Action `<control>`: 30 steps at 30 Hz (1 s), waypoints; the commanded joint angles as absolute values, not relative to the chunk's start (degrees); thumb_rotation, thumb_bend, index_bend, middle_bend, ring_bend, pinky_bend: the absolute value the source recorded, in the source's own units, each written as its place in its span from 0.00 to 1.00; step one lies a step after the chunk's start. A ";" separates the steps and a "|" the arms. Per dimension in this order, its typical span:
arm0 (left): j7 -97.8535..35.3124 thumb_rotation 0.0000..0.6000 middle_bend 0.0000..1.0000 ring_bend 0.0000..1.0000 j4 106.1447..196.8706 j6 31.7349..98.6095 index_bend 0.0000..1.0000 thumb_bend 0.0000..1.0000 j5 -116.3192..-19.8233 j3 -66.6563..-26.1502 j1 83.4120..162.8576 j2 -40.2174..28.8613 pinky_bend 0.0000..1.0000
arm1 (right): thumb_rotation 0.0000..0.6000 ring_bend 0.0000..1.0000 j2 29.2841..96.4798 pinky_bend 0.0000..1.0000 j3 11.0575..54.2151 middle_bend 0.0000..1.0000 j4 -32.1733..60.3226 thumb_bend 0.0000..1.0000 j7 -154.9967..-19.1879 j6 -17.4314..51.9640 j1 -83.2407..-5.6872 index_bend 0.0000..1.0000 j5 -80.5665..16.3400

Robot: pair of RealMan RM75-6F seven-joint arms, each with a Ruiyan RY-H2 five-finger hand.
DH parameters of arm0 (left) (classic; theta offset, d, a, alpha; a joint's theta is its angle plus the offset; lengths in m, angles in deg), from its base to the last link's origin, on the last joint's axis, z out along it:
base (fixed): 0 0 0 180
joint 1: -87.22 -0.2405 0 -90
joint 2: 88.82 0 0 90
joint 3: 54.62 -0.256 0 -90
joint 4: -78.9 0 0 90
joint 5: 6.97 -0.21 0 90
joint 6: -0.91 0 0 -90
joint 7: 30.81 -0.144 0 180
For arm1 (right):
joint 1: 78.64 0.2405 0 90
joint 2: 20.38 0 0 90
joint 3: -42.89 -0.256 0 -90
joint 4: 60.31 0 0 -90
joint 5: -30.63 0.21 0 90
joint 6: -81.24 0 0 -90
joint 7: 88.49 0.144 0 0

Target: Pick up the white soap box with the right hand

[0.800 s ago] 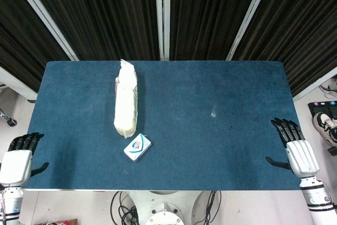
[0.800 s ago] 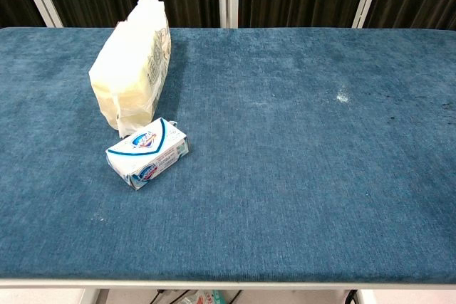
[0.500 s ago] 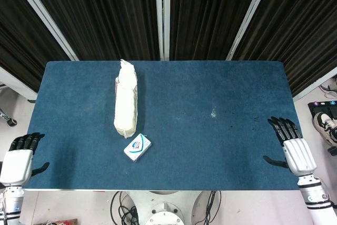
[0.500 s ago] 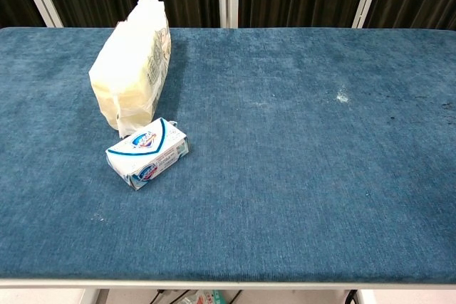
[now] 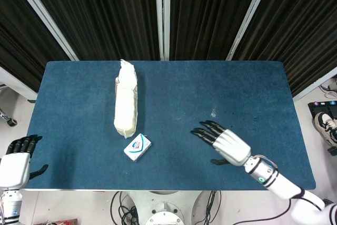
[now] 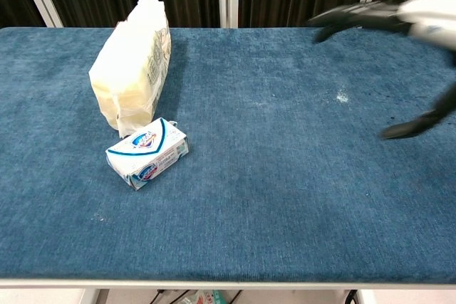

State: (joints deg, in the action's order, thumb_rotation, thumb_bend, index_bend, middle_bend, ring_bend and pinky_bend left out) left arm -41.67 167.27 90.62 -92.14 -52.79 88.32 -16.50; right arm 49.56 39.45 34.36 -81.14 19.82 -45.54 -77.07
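The white soap box [image 5: 137, 147] with blue and red print lies on the blue table near its front edge, left of centre; the chest view shows the soap box [image 6: 147, 153] lying flat at an angle. My right hand [image 5: 221, 143] hovers over the table to the right of the box, well apart from it, fingers spread toward it and holding nothing. In the chest view the right hand [image 6: 399, 23] enters at the upper right, blurred. My left hand [image 5: 16, 163] hangs off the table's left front corner, fingers apart and empty.
A long pale yellow plastic-wrapped package [image 5: 126, 98] lies just behind the soap box, reaching toward the table's far edge; the same package [image 6: 131, 65] nearly touches the box. The blue cloth-covered table [image 5: 247, 93] carries a small white speck right of centre. Dark curtains hang behind.
My right hand has swung from beyond the table's right edge inward over the table toward the soap box. The left hand dropped slightly. The box and package have not moved.
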 commanded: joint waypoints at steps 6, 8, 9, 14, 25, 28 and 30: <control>-39.91 1.00 0.20 0.17 165.93 91.66 0.21 0.00 -91.10 -53.00 86.80 -16.44 0.19 | 1.00 0.00 70.31 0.11 30.82 0.13 24.89 0.02 -82.38 46.93 -21.25 0.00 -69.62; -39.43 1.00 0.20 0.17 165.52 91.66 0.21 0.00 -90.84 -52.98 86.59 -16.42 0.19 | 1.00 0.00 73.25 0.12 30.34 0.13 21.95 0.02 -82.70 48.78 -19.01 0.00 -68.15; -39.11 1.00 0.20 0.17 165.21 91.58 0.21 0.00 -90.65 -52.95 86.50 -16.36 0.19 | 1.00 0.00 75.04 0.12 30.05 0.13 19.95 0.02 -83.08 49.59 -17.74 0.00 -67.31; -37.86 1.00 0.20 0.17 164.03 91.11 0.21 0.00 -89.93 -52.69 86.36 -16.01 0.19 | 1.00 0.00 81.18 0.12 29.05 0.13 11.89 0.02 -85.15 51.16 -14.04 0.02 -64.05; -36.09 1.00 0.20 0.17 162.11 90.76 0.21 0.00 -89.58 -52.41 86.13 -15.30 0.19 | 1.00 0.14 87.87 0.25 30.94 0.27 0.97 0.19 -86.83 51.55 -10.42 0.28 -59.94; -35.78 1.00 0.20 0.17 161.97 90.93 0.21 0.00 -89.58 -52.33 85.99 -15.29 0.19 | 1.00 0.33 89.03 0.43 31.66 0.43 -1.01 0.29 -87.86 46.85 -11.62 0.48 -60.48; -35.72 1.00 0.20 0.17 161.96 91.15 0.21 0.00 -89.76 -52.30 85.92 -15.32 0.19 | 1.00 0.45 88.97 0.56 32.23 0.53 -1.28 0.36 -87.27 42.90 -12.87 0.60 -61.17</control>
State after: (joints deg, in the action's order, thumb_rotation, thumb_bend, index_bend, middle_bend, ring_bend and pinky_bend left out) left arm -35.75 161.96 91.09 -89.69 -52.31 85.94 -15.32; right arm 88.36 31.34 -0.13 -87.15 47.09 -11.49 -60.53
